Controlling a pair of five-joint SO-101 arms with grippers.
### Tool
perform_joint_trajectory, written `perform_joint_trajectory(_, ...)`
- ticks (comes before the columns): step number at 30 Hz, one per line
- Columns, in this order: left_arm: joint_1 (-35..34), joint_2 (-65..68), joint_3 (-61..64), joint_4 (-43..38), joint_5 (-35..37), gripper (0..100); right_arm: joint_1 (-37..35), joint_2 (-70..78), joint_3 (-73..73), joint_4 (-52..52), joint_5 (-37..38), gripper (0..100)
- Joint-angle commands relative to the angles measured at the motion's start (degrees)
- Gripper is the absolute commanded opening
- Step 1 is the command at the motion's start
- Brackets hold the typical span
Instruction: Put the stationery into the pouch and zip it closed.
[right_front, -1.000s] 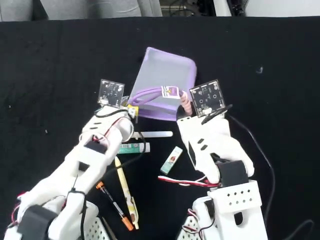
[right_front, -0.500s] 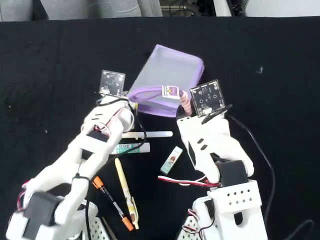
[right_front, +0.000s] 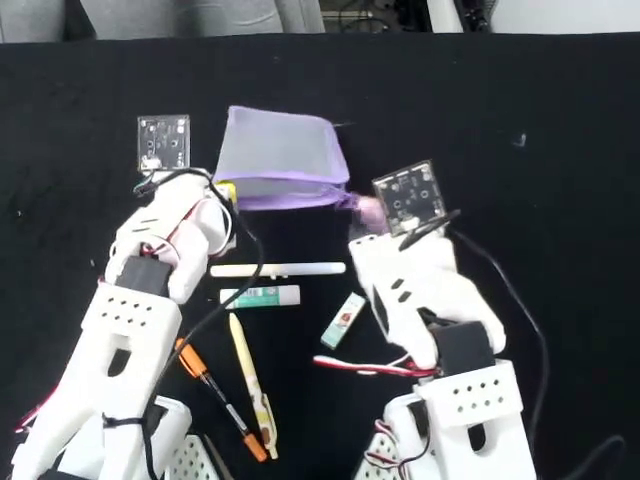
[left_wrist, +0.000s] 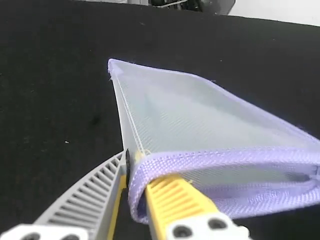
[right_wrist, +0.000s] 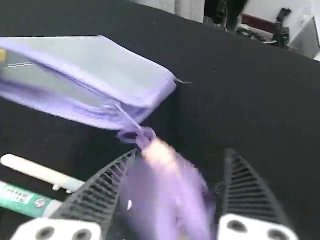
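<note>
We judge this to be the opening step. None of the stationery is in the pouch (right_front: 280, 155) yet. The white pen (right_front: 278, 269), tube (right_front: 260, 296), eraser (right_front: 343, 320), yellow pen (right_front: 250, 385) and orange marker (right_front: 222, 402) all lie on the table (right_front: 560, 120) between our two arms, on the near side of the pouch. The pouch sits past them toward the far edge, left of the middle.

Our left gripper (left_wrist: 134, 165) is clamped on the pouch's rim at one corner, the yellow finger on one side of the purple band and the grey finger on the other. That pins the end away from the zip pull (right_wrist: 131, 135).

Our right gripper (right_wrist: 180, 155) stands wide at the opposite corner. The blurred purple and pink charm (right_wrist: 165, 165) hanging from the pull lies between its jaws, and we see nothing pinching it.

We cannot tell how far the mouth gapes. The rim looks flattened, with perhaps a narrow slit.

Next, we reckon the right gripper has to move away from the charm toward the stationery while the left keeps the corner fixed. The mouth must stay spread enough for a pen to enter. The charm is loose and could slip out if gripped off-centre.
</note>
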Motion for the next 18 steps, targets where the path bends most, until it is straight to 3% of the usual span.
perform_joint_trajectory(1, -0.75, -2.02, -5.67, 2.29, 0.62, 3, -3.87, -2.33, -4.88, 2.02, 2.55, 27.4)
perform_joint_trajectory(8, -4.53, -2.02, -7.6, 3.43, 0.62, 3, -9.49, -2.33, -15.96, 13.36, 3.87, 27.5)
perform_joint_trajectory(18, -9.27, 7.56, -33.89, 26.11, 0.62, 3, -9.49, -1.98, -19.91, 21.63, 7.12, 27.5)
